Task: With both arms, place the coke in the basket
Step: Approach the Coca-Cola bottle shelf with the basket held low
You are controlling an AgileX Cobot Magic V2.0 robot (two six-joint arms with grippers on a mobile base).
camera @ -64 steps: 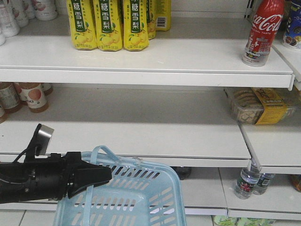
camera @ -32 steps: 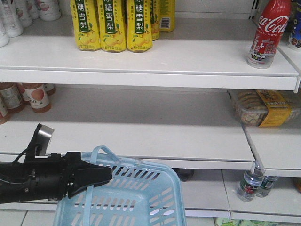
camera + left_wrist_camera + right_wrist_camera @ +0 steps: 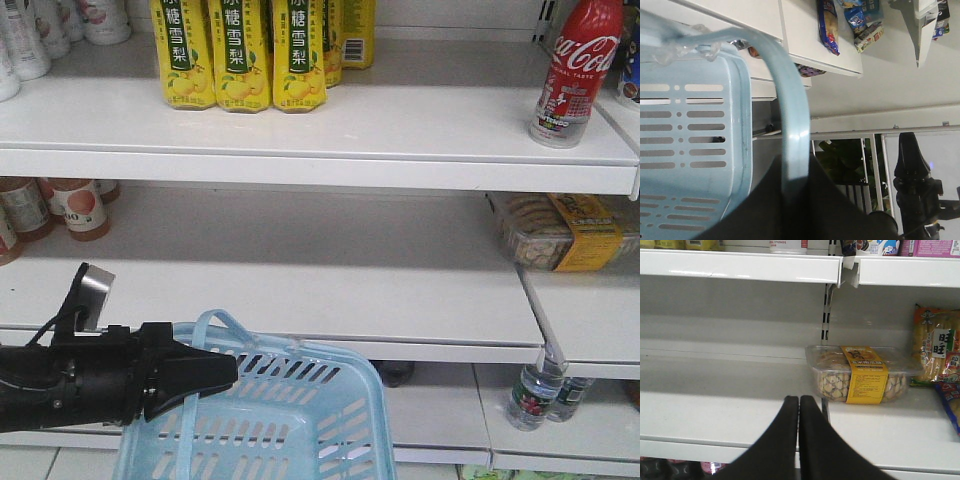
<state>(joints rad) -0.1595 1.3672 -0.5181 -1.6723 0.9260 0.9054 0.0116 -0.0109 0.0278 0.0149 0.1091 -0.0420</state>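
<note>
The coke [image 3: 572,70], with red label, white script and greyish base, was noted upright at the right end of the white top shelf [image 3: 400,125], well apart from the yellow cartons [image 3: 245,55]. Its cap was cropped. The light blue basket [image 3: 280,420] was seen below, its bottom cut off and its handle [image 3: 792,140] clamped by the left gripper [image 3: 228,373]. The right gripper [image 3: 799,402] was pressed closed on nothing.

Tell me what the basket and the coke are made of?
Basket: looks like plastic, pale blue, smooth and a bit shiny, with moulded slots in its sides. Coke: probably a plastic bottle, with a glossy red wrap and a clear-looking bottom. It could be glass; the picture can't settle that.
</note>
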